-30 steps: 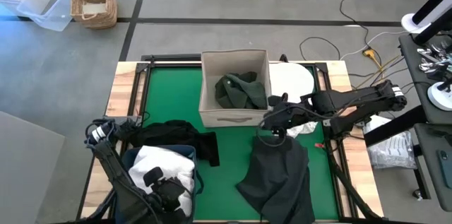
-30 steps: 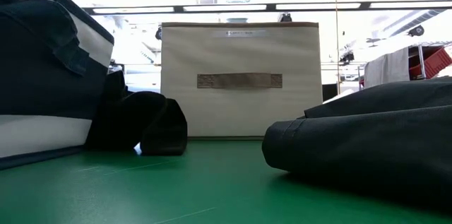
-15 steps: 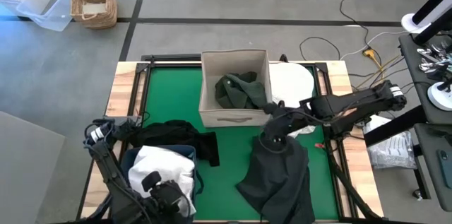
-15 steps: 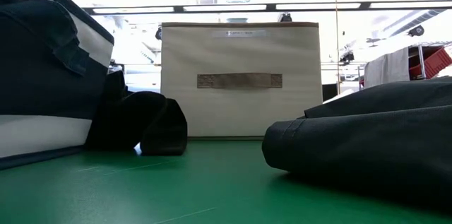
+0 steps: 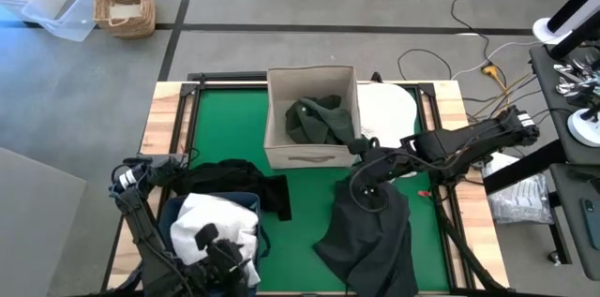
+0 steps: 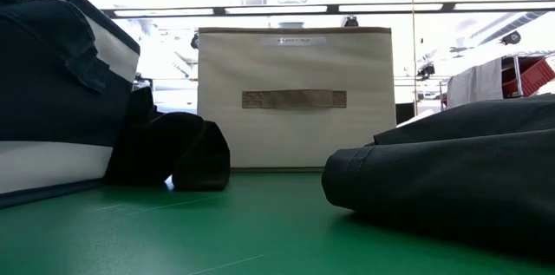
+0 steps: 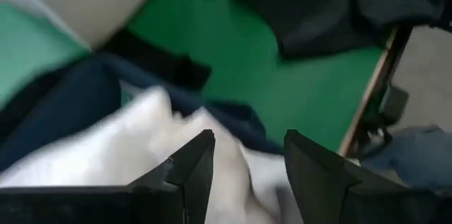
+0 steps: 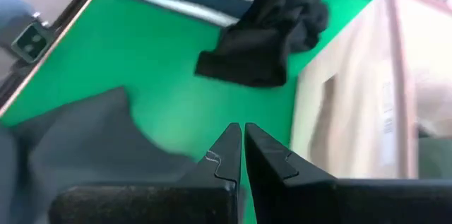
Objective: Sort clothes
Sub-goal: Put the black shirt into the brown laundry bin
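High view showed the right end effector [image 5: 367, 192], fingers together and empty, above the charcoal garment [image 5: 370, 236], probably to pick it; the left end effector [image 7: 244, 164] stood apart over the white clothes [image 5: 217, 222].

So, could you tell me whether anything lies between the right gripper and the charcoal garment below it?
Nothing visible does. The right gripper, shut and empty, hangs directly over the charcoal garment spread on the green mat, beside the beige box.

No readable text here.
We spot a small label on the beige box [image 6: 295, 97], but its print stays illegible to us.
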### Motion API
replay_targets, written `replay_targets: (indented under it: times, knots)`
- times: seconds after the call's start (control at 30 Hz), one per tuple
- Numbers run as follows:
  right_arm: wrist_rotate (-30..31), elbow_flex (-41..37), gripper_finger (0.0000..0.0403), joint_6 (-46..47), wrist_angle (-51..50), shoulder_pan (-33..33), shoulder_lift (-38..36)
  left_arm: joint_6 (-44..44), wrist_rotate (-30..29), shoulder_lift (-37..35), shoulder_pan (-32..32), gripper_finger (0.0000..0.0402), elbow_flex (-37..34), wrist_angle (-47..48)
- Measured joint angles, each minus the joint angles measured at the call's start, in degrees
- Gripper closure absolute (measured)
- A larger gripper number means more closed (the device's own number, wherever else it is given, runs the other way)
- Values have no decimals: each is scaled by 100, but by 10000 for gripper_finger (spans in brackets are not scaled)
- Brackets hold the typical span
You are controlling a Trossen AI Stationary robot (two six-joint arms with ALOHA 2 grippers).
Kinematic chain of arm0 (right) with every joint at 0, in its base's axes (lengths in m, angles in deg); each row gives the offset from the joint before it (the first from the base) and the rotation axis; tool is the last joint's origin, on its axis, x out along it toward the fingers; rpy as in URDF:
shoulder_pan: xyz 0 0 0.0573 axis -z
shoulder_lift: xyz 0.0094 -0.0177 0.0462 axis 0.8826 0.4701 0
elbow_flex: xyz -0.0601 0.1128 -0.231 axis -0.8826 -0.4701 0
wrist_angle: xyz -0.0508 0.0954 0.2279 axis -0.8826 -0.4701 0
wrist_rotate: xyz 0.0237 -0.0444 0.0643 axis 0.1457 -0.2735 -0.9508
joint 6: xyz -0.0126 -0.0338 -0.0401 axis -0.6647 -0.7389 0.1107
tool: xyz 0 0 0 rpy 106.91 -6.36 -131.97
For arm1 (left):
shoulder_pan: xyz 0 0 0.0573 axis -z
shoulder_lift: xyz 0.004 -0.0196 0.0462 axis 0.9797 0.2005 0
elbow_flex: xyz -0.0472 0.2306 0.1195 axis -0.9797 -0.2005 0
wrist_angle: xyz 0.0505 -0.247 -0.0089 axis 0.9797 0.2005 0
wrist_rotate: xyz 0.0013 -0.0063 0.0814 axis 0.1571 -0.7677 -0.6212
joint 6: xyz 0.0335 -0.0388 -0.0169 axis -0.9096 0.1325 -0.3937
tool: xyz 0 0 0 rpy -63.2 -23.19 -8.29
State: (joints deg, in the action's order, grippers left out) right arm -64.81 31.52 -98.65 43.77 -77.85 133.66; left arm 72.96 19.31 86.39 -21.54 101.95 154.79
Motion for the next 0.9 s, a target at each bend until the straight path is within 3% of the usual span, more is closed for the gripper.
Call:
replay_targets:
  times: [0.27, 0.37, 0.5, 0.9]
  knots:
    - [418, -34, 390, -306, 733, -424, 91, -1067, -1530, 0, -33, 249, 57, 26]
    - [681, -58, 390, -404, 883, -582, 291, -1465, -1848, 0, -55, 249, 43, 59]
    - [982, -60, 390, -414, 1075, -660, 678, -1748, -2002, 0, -55, 249, 24, 117]
    - [996, 73, 390, -128, 2157, -663, 1981, -2523, -2127, 0, -54, 249, -42, 261]
